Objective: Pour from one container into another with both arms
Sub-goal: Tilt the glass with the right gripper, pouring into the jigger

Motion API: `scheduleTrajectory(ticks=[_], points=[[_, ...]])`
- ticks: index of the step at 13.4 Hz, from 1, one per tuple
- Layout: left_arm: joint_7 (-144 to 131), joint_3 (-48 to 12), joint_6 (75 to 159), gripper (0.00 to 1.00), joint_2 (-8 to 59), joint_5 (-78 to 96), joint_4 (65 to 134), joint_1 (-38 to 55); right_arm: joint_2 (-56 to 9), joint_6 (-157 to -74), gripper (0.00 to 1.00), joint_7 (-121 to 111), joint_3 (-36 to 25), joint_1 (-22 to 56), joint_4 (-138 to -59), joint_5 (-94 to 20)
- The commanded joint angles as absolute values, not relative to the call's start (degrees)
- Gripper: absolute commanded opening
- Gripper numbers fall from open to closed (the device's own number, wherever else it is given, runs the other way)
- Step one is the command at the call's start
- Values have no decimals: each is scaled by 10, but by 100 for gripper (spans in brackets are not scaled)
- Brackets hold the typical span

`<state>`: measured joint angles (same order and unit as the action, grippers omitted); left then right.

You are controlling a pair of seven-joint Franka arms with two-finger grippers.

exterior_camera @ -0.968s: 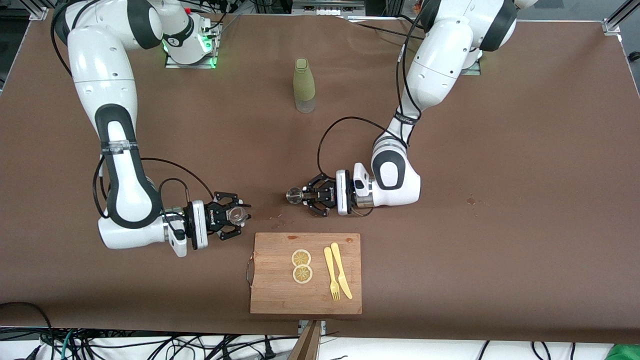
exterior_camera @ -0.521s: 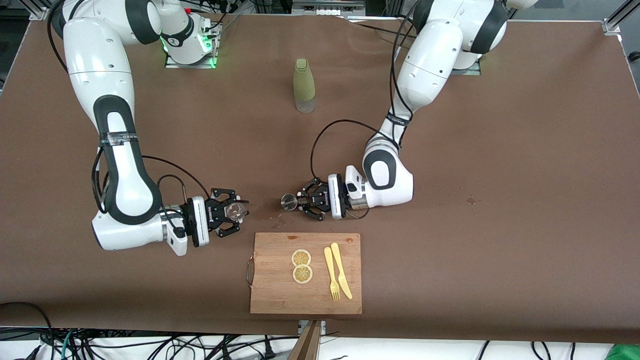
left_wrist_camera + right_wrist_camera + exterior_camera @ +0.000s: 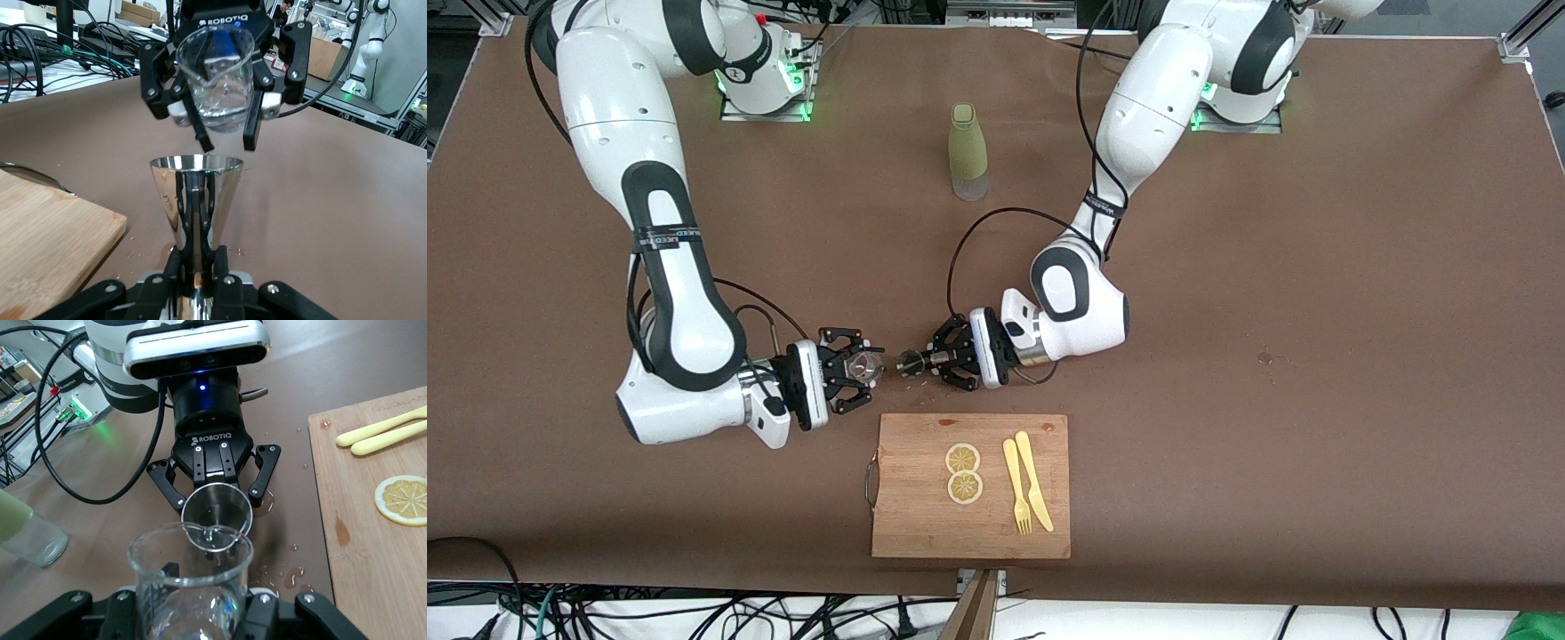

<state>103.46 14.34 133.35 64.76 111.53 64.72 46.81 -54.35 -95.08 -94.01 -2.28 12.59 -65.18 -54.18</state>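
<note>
Front view: right pincer [image 3: 869, 367] grips glass beaker [image 3: 862, 366], facing steel jigger [image 3: 911, 362] clamped by left pincer [image 3: 925, 362].

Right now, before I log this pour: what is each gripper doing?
Left gripper: shut on the steel jigger.
Right gripper: shut on the glass beaker.

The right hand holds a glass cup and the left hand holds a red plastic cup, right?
Not quite. The left hand holds a shiny metal cup, not a red plastic one, as the left wrist view shows. The right hand does hold the glass cup.
</note>
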Motion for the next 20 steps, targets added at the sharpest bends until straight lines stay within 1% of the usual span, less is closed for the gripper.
scheduleTrajectory(ticks=[1,4,20], points=[[1021,166,1353,0,672,1150,616,488,-541,-959,33,-918,-21,127,-644,-525],[1018,167,1353,0,679,1150,605,487,-541,-970,33,-909,-21,138,-644,-505],[1020,171,1352,0,686,1164,598,487,-541,-974,33,-860,-21,175,-614,-405]])
